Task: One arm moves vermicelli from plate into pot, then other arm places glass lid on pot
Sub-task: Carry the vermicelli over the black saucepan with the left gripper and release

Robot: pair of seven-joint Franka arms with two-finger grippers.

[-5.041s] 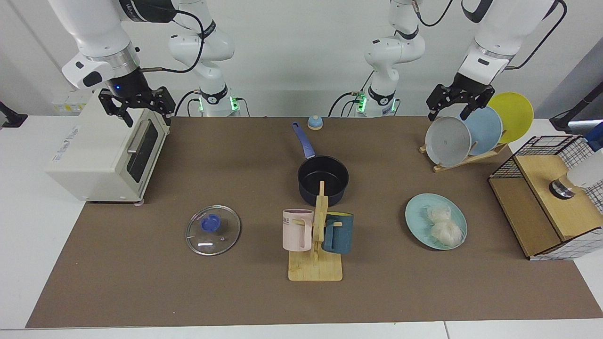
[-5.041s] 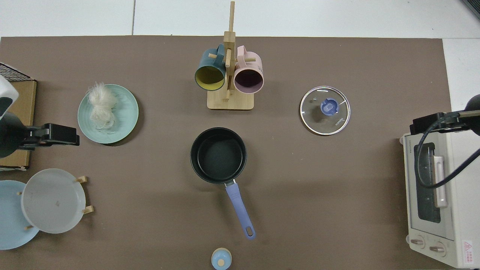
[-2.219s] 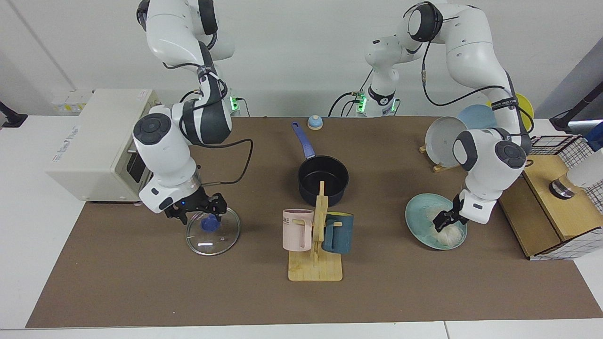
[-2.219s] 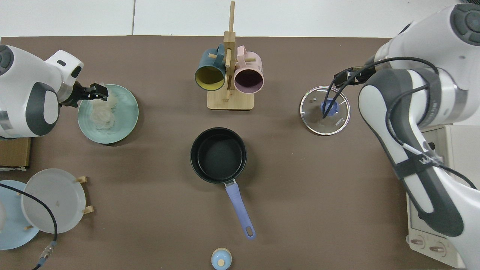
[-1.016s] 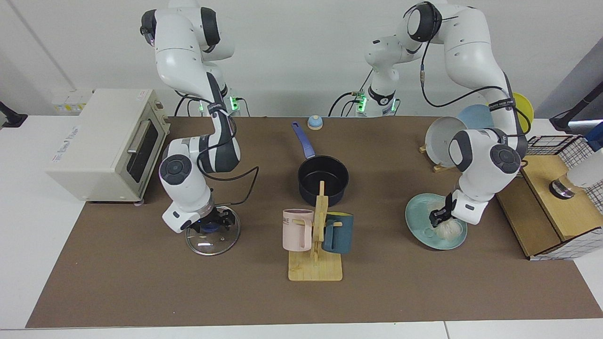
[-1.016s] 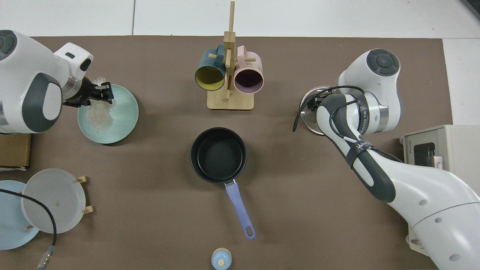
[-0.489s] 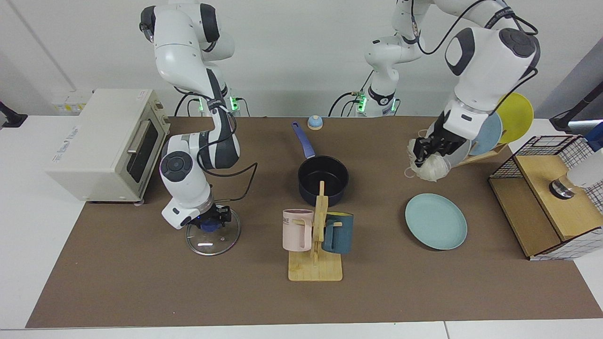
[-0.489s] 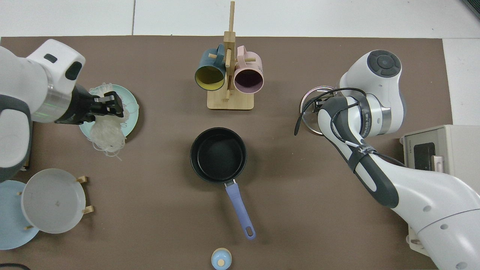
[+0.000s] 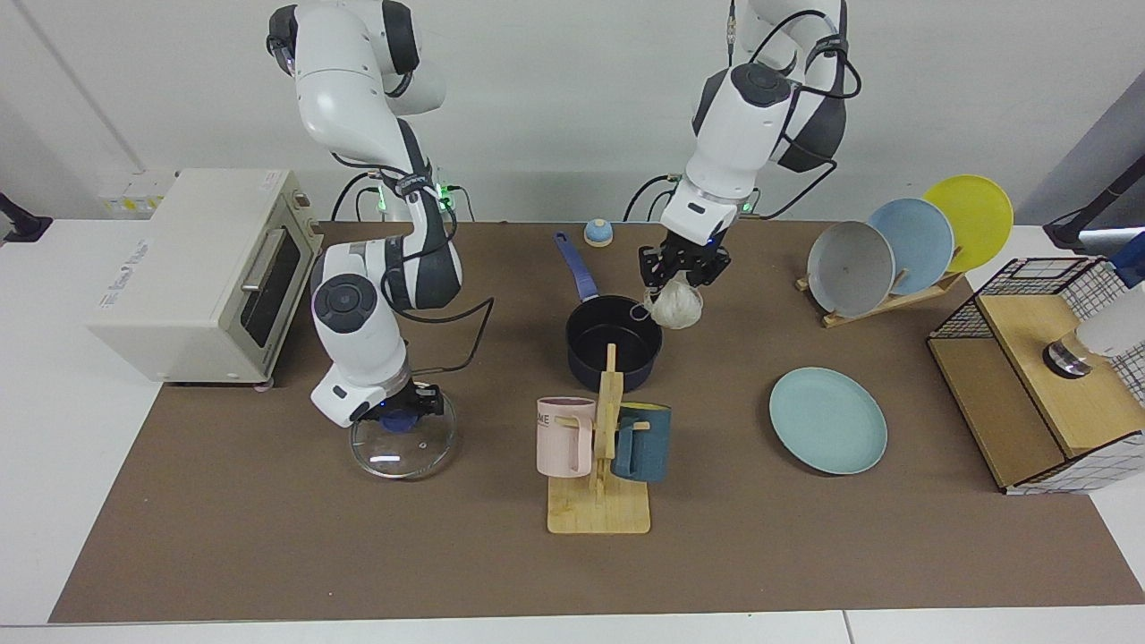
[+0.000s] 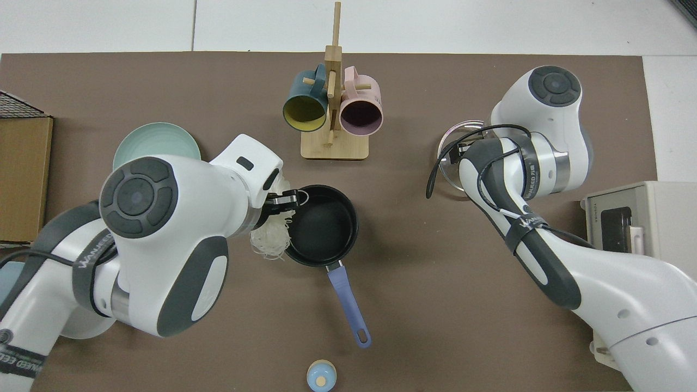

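Vermicelli (image 9: pixel 675 308), lifted off the now-bare plate (image 9: pixel 828 420), hung pinched in my left gripper (image 9: pixel 683 268) at frame centre beside the pot (image 9: pixel 614 342); right gripper (image 9: pixel 404 413) clamped the glass lid (image 9: pixel 402 444) knob lower left.

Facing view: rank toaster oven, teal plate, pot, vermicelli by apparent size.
1. Toaster oven
2. Teal plate
3. Pot, not counting its handle; it sits farther back, so this gap is unsure
4. Vermicelli

Glass lid (image 10: pixel 454 142) partly behind arm.
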